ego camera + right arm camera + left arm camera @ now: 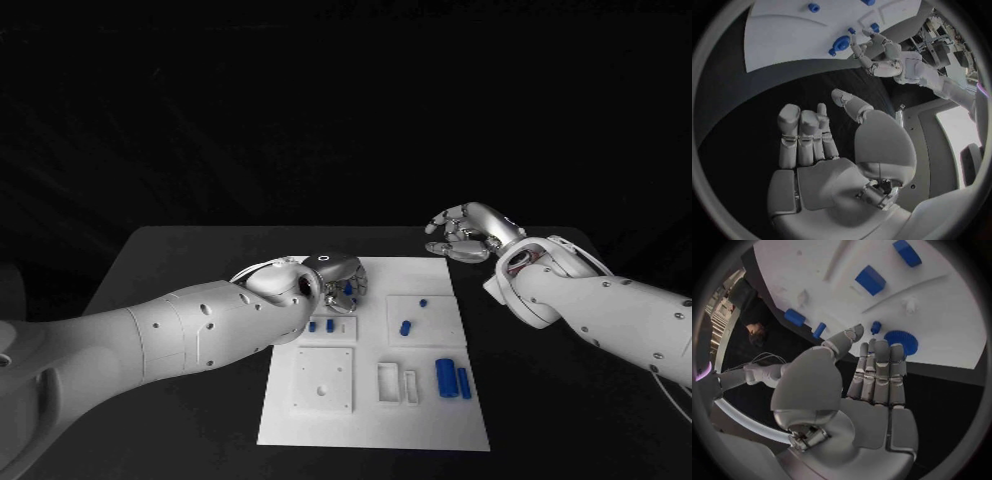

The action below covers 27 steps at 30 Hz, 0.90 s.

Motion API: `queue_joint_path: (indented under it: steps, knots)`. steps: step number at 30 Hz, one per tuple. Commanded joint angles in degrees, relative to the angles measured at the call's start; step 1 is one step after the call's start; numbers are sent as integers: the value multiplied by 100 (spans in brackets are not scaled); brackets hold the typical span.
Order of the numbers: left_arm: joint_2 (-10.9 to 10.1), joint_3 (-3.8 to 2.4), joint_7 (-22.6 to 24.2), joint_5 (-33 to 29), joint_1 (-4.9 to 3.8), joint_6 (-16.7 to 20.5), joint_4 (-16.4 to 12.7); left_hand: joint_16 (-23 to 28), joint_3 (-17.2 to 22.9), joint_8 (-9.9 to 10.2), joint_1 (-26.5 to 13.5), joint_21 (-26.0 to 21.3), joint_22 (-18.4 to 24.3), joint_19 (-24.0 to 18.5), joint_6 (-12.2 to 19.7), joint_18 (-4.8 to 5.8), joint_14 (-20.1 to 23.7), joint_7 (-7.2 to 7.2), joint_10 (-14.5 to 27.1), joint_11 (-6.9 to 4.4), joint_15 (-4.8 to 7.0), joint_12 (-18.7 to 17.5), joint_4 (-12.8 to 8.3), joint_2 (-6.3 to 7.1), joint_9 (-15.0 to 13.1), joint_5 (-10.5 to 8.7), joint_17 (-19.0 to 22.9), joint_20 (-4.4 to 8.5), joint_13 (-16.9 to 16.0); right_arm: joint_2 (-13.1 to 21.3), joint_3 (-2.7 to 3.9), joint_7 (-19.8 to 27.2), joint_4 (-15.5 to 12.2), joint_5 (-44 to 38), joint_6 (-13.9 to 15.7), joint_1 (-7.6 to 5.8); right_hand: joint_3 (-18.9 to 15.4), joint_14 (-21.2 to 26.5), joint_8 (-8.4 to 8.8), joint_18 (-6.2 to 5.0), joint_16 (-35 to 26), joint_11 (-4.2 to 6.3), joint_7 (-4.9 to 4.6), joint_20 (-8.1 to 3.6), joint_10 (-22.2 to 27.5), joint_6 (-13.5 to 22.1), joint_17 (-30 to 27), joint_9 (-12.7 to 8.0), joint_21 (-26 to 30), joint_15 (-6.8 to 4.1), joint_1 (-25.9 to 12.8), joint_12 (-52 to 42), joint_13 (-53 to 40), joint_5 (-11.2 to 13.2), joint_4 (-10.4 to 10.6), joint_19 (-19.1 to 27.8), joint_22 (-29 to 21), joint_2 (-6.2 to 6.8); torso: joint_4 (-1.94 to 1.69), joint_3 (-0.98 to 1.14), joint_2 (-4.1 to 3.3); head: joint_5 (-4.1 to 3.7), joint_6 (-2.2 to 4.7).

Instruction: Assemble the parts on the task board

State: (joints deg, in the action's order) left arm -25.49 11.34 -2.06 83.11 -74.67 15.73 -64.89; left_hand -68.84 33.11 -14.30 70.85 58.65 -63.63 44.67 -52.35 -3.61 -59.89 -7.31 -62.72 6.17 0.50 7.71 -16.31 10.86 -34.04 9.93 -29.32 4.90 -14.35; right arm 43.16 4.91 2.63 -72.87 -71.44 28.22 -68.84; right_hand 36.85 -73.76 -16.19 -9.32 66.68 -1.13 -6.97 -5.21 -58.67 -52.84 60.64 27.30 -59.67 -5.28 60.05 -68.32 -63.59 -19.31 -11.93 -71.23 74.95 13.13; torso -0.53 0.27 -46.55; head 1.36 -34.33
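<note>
Head view puts the left hand (320,282), released, right over the task board (372,420) beside the blue gear (900,341). Right hand (469,232) hangs empty, fingers loosely curled, off the board's far corner, farther away.

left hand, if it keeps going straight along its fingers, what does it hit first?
Likely the blue gear on the task board. In the left wrist view the left hand is empty, fingers partly curled, tips just short of the gear, a small blue peg beside it. Depth is unclear.
</note>
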Motion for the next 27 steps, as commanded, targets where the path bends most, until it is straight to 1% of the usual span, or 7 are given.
queue_joint_path:
  steps: [1,5,10,12,15,20,27]
  knots:
    - [42,36,-53,193,-3,-169,47,-70,15,15,-29,54,-23,66,-19,-161,-28,-46,46,8,-31,-41,12,30,15,-38,-27,100,17,-7,2,56,-15,-30,-44,0,-3,-36,21,-568,-18,13,-49,-44,-23,1,8,-9,38,-1,-32,-16,8,-41,30,-11,87,21,-6,1,-1,-5,-4]
    - [117,110,-52,218,2,-148,199,-142,20,18,-17,92,-56,95,-27,-181,-44,-32,26,-1,-22,-80,7,9,35,-35,-61,104,38,-4,2,57,-34,-31,-45,0,-3,-36,22,-568,-19,13,-49,-44,-23,1,8,-10,38,-1,-32,-15,9,-43,30,-11,87,21,-2,-3,0,-9,-14]
    - [153,178,-32,247,10,-136,337,-182,36,14,3,108,-75,106,-44,-192,-46,-37,6,0,-23,-105,6,-27,48,-28,-79,105,51,-4,2,59,-57,-33,-46,0,-3,-35,21,-568,-19,13,-49,-45,-23,1,8,-10,39,-1,-31,-15,9,-44,31,-11,87,21,0,-4,-5,-21,-19]
    - [155,182,-23,247,16,-134,363,-196,43,18,16,115,-82,110,-40,-197,-48,-37,0,3,-24,-114,1,-36,55,-26,-86,105,57,2,2,59,-61,-33,-46,0,-3,-35,21,-568,-19,13,-49,-45,-22,1,8,-10,39,-1,-31,-15,9,-44,31,-10,87,20,3,-3,-5,-29,-21]
    - [169,183,-1,247,22,-90,406,-208,51,31,27,119,-90,111,-22,-200,-42,-33,-3,4,-25,-130,0,-49,67,-23,-91,102,65,4,2,59,-57,-33,-45,0,-3,-35,21,-568,-19,13,-49,-45,-22,0,8,-10,39,-1,-30,-15,9,-45,31,-10,87,20,-5,-4,-1,-36,-33]
    - [167,183,1,247,27,-96,389,-238,56,33,29,132,-105,124,-24,-208,-50,-38,-43,1,-23,-137,5,-74,81,-25,-102,102,69,4,2,56,-67,-36,-48,0,-3,-35,21,-568,-19,13,-49,-45,-23,0,8,-9,39,-1,-29,-15,10,-45,31,-10,87,18,-14,-1,3,-42,-35]
    - [168,183,6,217,29,-171,390,-442,17,4,-1,230,-179,232,-98,-237,-151,-50,-307,-94,68,-67,15,-120,117,-80,-180,160,39,6,2,54,-67,-36,-53,0,-2,-35,20,-568,-20,14,-48,-46,-23,-2,9,-9,39,-2,-25,-15,10,-43,30,-10,87,16,-19,-1,7,-46,-45]
